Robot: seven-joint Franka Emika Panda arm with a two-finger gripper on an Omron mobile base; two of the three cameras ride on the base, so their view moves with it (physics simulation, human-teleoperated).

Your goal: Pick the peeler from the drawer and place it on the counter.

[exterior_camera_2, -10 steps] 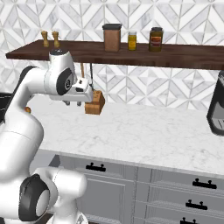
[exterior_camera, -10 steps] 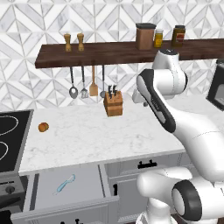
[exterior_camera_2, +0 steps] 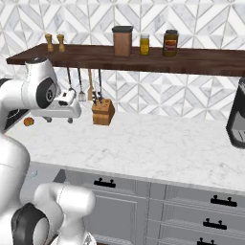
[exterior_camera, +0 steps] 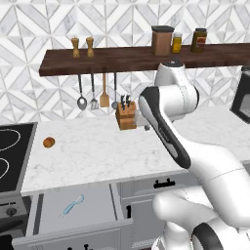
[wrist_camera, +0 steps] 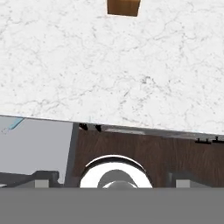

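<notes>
The peeler (exterior_camera: 73, 205), slim and light blue, lies diagonally on the flat grey floor of the open drawer (exterior_camera: 97, 205) at the lower left. One end of the peeler (wrist_camera: 13, 124) shows at the left edge of the hand view, inside the drawer (wrist_camera: 39, 144). The white marble counter (exterior_camera: 97, 151) runs above the drawer. My gripper (exterior_camera_2: 59, 120) hangs open over the counter (exterior_camera_2: 143, 139), fingers pointing down, just left of the knife block, with nothing between them. In the left base view the gripper (exterior_camera: 142, 126) is partly hidden behind my forearm.
A wooden knife block (exterior_camera: 126, 117) stands at the back of the counter. A small orange-brown item (exterior_camera: 49, 142) lies near the stove (exterior_camera: 12, 151). Ladles and a spatula (exterior_camera: 104, 100) hang under the dark shelf (exterior_camera: 97, 61). A dark appliance (exterior_camera_2: 237, 119) stands far right.
My hand has swung left along the counter and dropped a little, from in front of the knife block to its left. The peeler and the drawer have not moved.
</notes>
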